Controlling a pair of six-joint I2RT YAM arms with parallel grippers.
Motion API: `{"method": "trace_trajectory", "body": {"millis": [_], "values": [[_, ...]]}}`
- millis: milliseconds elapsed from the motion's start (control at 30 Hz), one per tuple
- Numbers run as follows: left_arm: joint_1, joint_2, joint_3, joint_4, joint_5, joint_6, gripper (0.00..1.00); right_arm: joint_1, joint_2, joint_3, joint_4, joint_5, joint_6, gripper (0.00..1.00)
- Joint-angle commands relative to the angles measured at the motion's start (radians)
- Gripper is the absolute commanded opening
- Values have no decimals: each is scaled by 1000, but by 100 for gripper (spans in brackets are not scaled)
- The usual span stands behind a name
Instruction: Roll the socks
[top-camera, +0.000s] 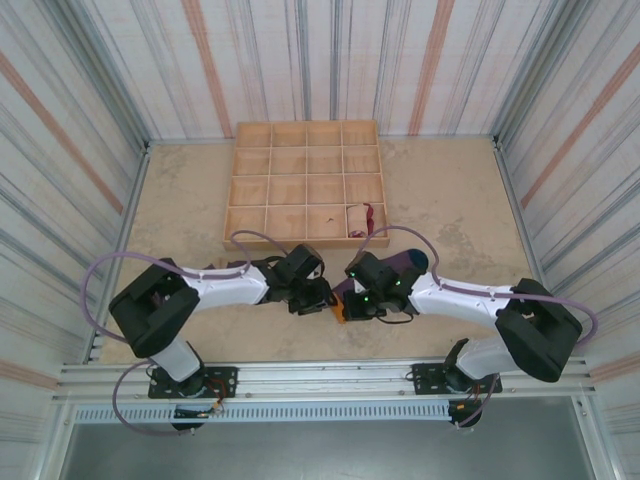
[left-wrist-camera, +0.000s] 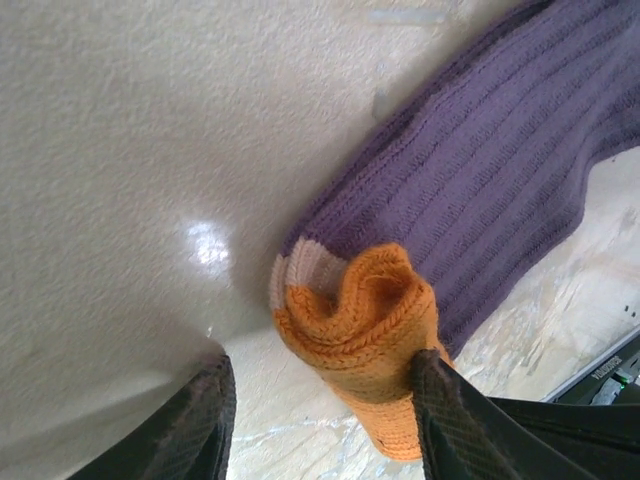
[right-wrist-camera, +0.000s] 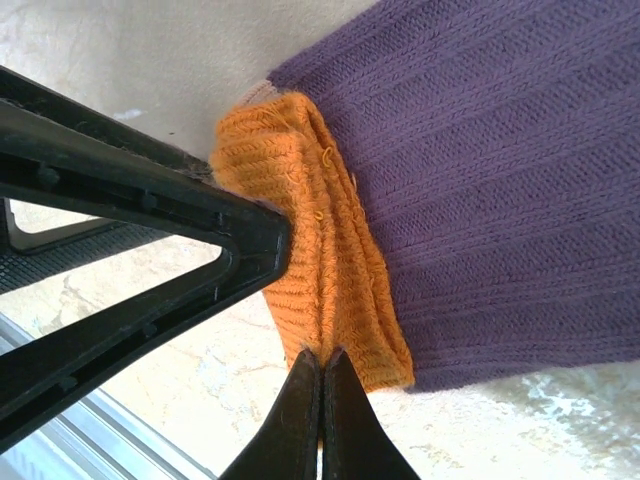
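Note:
A purple sock (top-camera: 408, 262) with a teal toe and an orange cuff (top-camera: 340, 306) lies on the table between the two arms. In the left wrist view the cuff (left-wrist-camera: 360, 310) is curled over onto the purple body (left-wrist-camera: 480, 180). My left gripper (left-wrist-camera: 322, 372) stands open around it, the right finger (left-wrist-camera: 440, 410) against the cuff and the left finger (left-wrist-camera: 200, 420) apart from it. My right gripper (right-wrist-camera: 322, 358) is shut, pinching a crease at the edge of the cuff (right-wrist-camera: 320, 250). The left gripper's finger (right-wrist-camera: 150, 230) touches the cuff's other side.
A wooden tray (top-camera: 305, 242) of square compartments sits at the back middle, with a rolled cream and maroon sock (top-camera: 358, 218) in a front-row compartment. Striped walls close in both sides and the back. Both grippers (top-camera: 332, 297) meet just in front of the tray.

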Motion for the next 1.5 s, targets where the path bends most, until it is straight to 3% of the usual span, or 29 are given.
{"method": "trace_trajectory", "body": {"millis": [0,400,733,867,933,1000,1133,1267,1467], "values": [[-5,36,13,-8,-28,-22,47,-20,-13,-16,8,-23,-34,0],[0,108,85,-86,-41,-17,34,-61,35,-52,38,-6,-81,0],[32,163,130,-126,-44,24,10,-54,78,-51,32,95,-116,0],[43,155,145,-150,-42,33,5,-12,48,-21,-12,182,-140,18],[53,139,148,-176,-38,39,3,36,10,-3,-34,252,-153,39],[66,117,142,-197,-27,43,2,89,-30,4,-41,325,-166,53],[101,66,123,-255,7,53,0,209,-78,23,-53,494,-202,68],[128,16,94,-309,30,68,0,353,-46,60,-53,692,-248,73],[170,-32,47,-356,81,94,0,530,112,147,11,903,-362,71]]}}
